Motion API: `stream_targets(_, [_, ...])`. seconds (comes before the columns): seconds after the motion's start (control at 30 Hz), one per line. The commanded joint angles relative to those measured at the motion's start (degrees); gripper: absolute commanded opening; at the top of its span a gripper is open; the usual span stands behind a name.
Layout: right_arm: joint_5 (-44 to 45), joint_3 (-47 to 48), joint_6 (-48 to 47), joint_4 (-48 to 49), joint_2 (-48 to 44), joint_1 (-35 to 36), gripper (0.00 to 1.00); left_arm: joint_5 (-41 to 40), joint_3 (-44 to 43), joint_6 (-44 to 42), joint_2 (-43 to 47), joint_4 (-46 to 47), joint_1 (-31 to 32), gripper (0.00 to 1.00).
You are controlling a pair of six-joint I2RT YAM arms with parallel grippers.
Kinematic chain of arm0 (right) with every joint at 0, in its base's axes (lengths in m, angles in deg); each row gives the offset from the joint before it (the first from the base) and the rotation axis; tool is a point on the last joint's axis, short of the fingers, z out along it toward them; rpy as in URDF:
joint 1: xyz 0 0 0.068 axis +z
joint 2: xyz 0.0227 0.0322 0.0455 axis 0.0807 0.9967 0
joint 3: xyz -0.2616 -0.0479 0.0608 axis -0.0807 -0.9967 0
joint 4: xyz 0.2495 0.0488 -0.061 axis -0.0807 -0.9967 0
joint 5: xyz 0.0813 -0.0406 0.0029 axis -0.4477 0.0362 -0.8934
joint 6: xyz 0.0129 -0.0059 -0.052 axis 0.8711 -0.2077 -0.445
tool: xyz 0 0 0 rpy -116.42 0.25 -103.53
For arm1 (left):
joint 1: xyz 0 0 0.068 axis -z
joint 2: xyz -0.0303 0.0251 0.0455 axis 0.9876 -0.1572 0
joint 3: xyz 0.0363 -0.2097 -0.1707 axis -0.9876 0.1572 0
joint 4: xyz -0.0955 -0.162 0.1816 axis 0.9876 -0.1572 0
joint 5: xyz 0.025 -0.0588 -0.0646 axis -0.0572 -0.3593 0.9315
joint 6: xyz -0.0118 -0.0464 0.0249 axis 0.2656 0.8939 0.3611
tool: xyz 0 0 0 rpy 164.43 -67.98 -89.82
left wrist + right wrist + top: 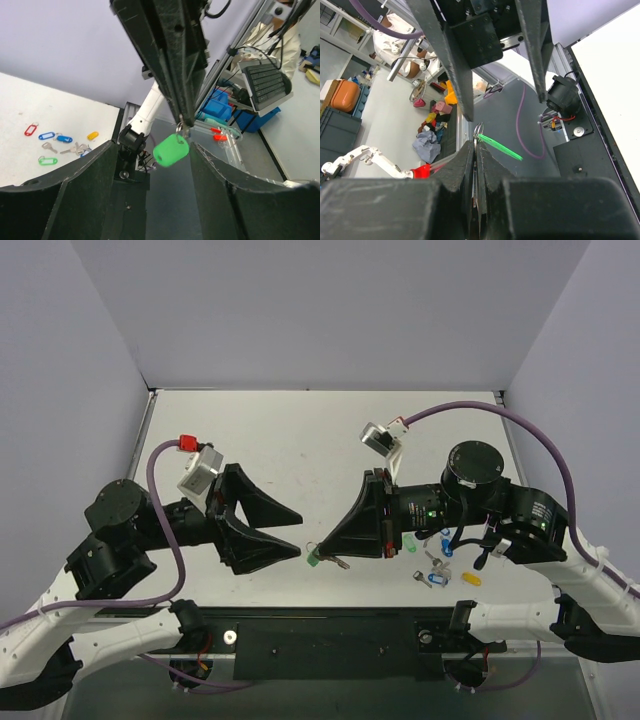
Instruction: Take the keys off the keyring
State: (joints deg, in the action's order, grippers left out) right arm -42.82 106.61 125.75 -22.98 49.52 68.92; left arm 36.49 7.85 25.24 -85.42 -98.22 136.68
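**Ring pinched aloft, keys dangling**

The right gripper (476,144) has its jaws clamped on the thin silver wire keyring (478,130). This lets the green plastic tag (171,150) and the bare silver key (341,562) hang free at 6 o'clock. At 9 o'clock the left gripper (298,536) has its jaws wide apart, seemingly ready to take one. No container shows; the spare tagged keys (437,558) lie loose at 3 o'clock.

A: How is the overhead light?
B: Even and soft. The white table (300,430) is bright, with faint shadows along its front edge.
A: The wrist cameras?
B: Dark, blurry foreground against a bright room; the green tag (171,149) looks fairly sharp. Lines bend near the corners.
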Motion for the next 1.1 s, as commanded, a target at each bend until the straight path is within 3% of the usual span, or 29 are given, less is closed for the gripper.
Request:
stream_targets(0.0, [-1.1,2.1,-0.7,1.3,0.6,0.7,0.0,2.4,-0.3,2.2,0.8,6.5,-0.2,0.69])
stream_targets(0.43, [-1.1,4.3,-0.9,0.6,1.9,1.2,0.0,6.2,0.0,5.2,-2.3,7.6,-0.3,0.69])
stream_targets(0.7, [-0.4,4.2,-1.2,0.6,2.1,1.4,0.0,8.0,0.4,7.2,-3.3,10.1,-0.3,0.58])
stream_targets(0.9, [-0.1,4.5,-1.4,0.6,2.4,1.5,0.0,8.6,0.4,7.5,-3.3,10.0,-0.3,0.35])
stream_targets(0.97, [-0.1,4.6,-1.3,0.6,2.5,1.6,0.0,8.0,0.3,7.3,-3.3,9.9,-0.3,0.14])
stream_targets(1.03, [0.1,4.5,-1.5,0.6,2.6,1.7,0.0,7.7,0.4,7.3,-3.2,9.6,-0.3,0.0])
stream_targets(1.07, [0.1,4.5,-1.4,0.6,2.6,1.8,0.0,7.5,0.4,7.3,-3.2,9.5,-0.3,0.0])
